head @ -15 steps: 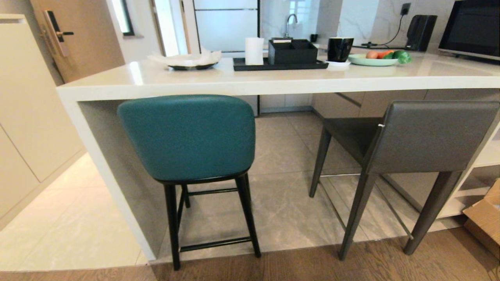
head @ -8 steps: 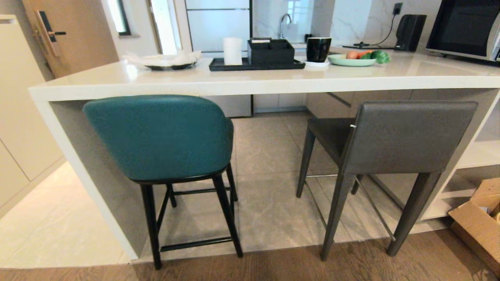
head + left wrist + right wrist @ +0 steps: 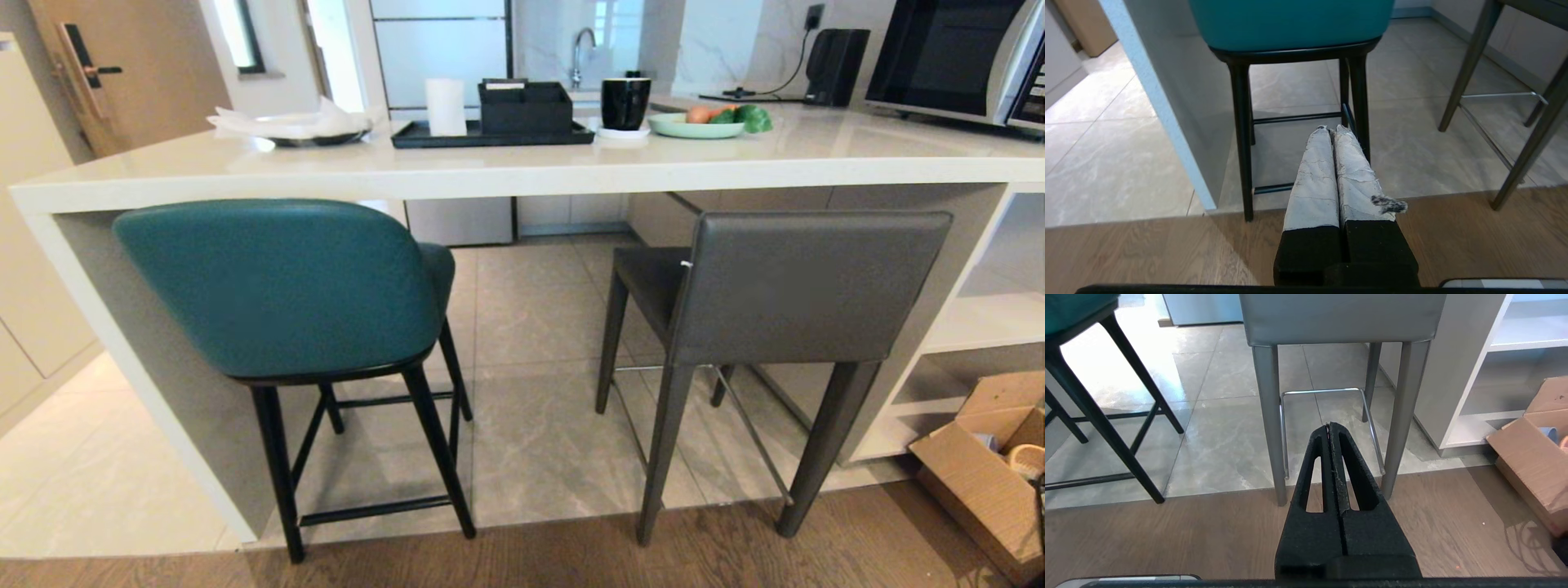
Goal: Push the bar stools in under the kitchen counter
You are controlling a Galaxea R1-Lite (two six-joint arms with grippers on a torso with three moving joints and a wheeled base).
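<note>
Left gripper (image 3: pixel 1333 130) pressed together, empty, facing teal stool (image 3: pixel 1290 24). Right gripper (image 3: pixel 1331 426) likewise, facing grey stool (image 3: pixel 1339 318). No legible writing.

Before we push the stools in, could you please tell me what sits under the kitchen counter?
Under the kitchen counter: grey floor tiles and the dark grey stool's seat. The teal stool's backrest hides most of its seat.

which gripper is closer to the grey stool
Right. The right gripper points straight at the grey stool; the left gripper faces the teal stool instead.
</note>
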